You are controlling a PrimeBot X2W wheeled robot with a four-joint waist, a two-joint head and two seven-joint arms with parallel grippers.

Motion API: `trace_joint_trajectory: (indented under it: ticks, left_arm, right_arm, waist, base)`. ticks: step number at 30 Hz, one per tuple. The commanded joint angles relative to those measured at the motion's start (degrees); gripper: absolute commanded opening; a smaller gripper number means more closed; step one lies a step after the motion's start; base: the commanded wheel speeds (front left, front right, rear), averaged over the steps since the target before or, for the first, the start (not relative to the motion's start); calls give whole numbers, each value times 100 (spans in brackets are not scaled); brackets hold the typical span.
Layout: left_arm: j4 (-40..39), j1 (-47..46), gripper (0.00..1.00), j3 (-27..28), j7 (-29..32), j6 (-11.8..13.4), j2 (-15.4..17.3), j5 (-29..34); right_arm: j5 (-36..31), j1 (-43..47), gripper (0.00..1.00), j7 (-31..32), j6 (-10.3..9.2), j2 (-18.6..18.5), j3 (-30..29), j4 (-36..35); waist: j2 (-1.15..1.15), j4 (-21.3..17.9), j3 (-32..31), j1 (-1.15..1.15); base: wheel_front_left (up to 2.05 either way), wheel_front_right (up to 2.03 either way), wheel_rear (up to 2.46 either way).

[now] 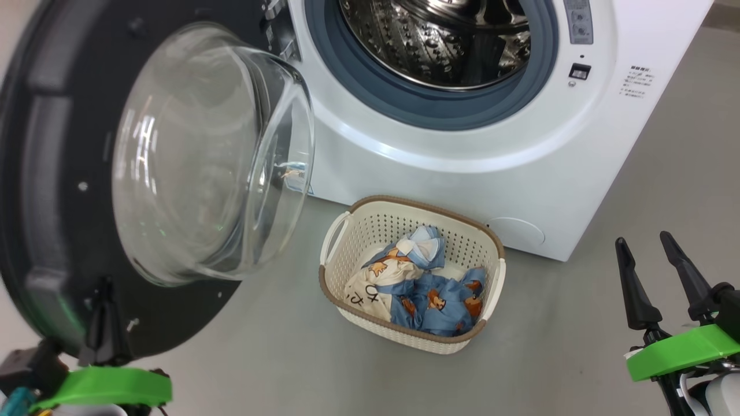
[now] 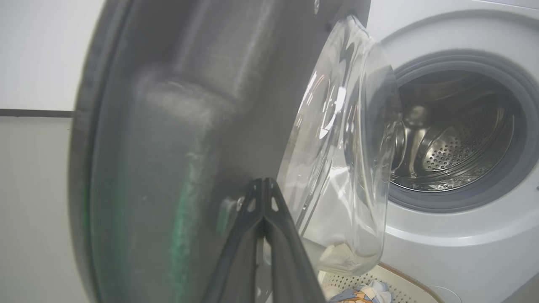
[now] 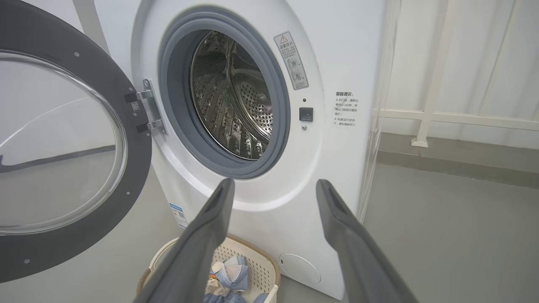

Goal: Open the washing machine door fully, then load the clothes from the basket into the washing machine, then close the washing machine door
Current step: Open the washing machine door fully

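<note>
Head view, door-opening step. The washing machine door (image 1: pixel 34 190) stands at 9 o'clock, swung well out from the washing machine (image 1: pixel 462 185). I judge it close to fully open but cannot confirm its stop. My left gripper (image 2: pixel 263 182) has its fingers pressed together with nothing visible between them, and the tips rest against the door's dark inner face at about 7 o'clock on its rim. My right gripper (image 1: pixel 642 238) waits at 4 o'clock with its fingers spread and empty, well apart from everything. The basket (image 1: pixel 425 206) sits on the floor (image 1: pixel 578 323) just before the washer, at 6 o'clock from the drum (image 1: pixel 439 40), with the clothes (image 1: pixel 422 289) bundled inside it. The basket's long axis runs handle to handle, roughly from 10 to 4 o'clock, and its mouth faces up. The door's glass bowl bulges toward 3 o'clock, so it points back over the basket's near handle. The risks, as I judge them:

- The closed fingertips bear on a glossy surface with no grip, so they may skid and leave the door short of full travel, or let it drift back.
- A reach from the left would cross the protruding glass, so I favour the right arm.
- The bundle is loose, so a shallow pinch could trail cloth across the gasket (image 1: pixel 358 86).
</note>
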Motion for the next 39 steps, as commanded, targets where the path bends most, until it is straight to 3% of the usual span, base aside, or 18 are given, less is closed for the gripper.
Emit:
trace_joint_trajectory:
  ticks: [1,19,39]
  left_arm:
    - [-1,-340,0,344,-62,58,300,72]
    - [890,-1030,0,1151,-62,-19,744,220]
    - [2341,-2280,0,2064,-62,-477,1044,520]
  right_arm:
    - [-54,3,100,-70,32,-168,87,-169]
    - [-69,-147,100,-70,32,-353,74,-254]
    - [-80,-624,100,-70,32,-690,156,-375]
  waist:
    - [0,10,73,0]
    - [0,-8,512,0]
    - [0,-34,1358,0]
  base:
    - [0,0,0]
    - [0,0,0]
    - [0,0,0]
